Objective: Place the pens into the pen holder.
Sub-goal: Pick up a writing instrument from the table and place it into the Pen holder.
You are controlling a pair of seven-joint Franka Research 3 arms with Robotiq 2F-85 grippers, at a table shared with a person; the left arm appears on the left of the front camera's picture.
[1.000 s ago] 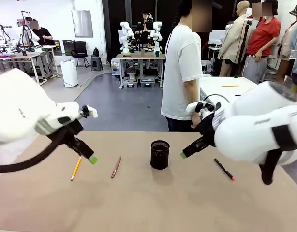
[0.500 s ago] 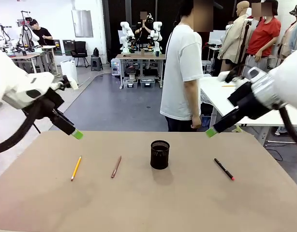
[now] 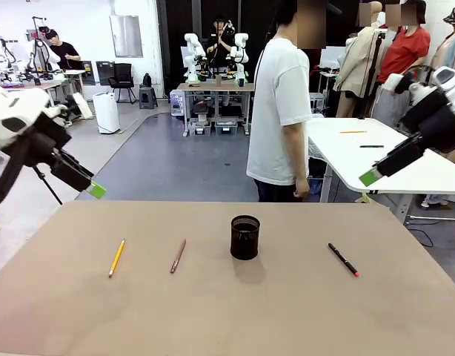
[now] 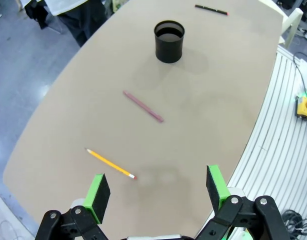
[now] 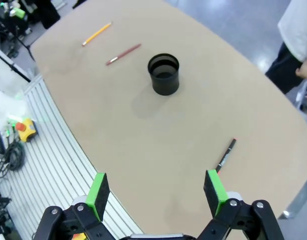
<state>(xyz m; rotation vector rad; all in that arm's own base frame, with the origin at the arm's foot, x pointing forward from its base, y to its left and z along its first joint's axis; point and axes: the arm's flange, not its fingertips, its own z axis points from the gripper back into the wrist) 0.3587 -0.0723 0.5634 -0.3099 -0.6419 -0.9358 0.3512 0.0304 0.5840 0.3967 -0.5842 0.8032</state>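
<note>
Jaws wide, nothing held, on left gripper (image 3: 96, 190) high off tabletop's left edge and right gripper (image 3: 370, 176) off right edge; yellow pencil (image 3: 117, 258), reddish-brown pen (image 3: 178, 256) nearer left, axes near-to-far; black pen (image 3: 344, 259) nearer right, diagonal; pen holder (image 3: 244, 237) mid-tabletop between.

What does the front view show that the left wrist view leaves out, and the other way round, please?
Front view adds: the right gripper held high off the table's right side, and a white side table behind it.
Left wrist view adds: a look down between the left gripper's green pads, wide apart, plus a yellow box with a red button beside a ribbed white strip.
Shared: the yellow-orange pencil, the reddish-brown pen and the black pen with a red tip, all lying on the tan table outside the black wire-mesh pen holder.
</note>
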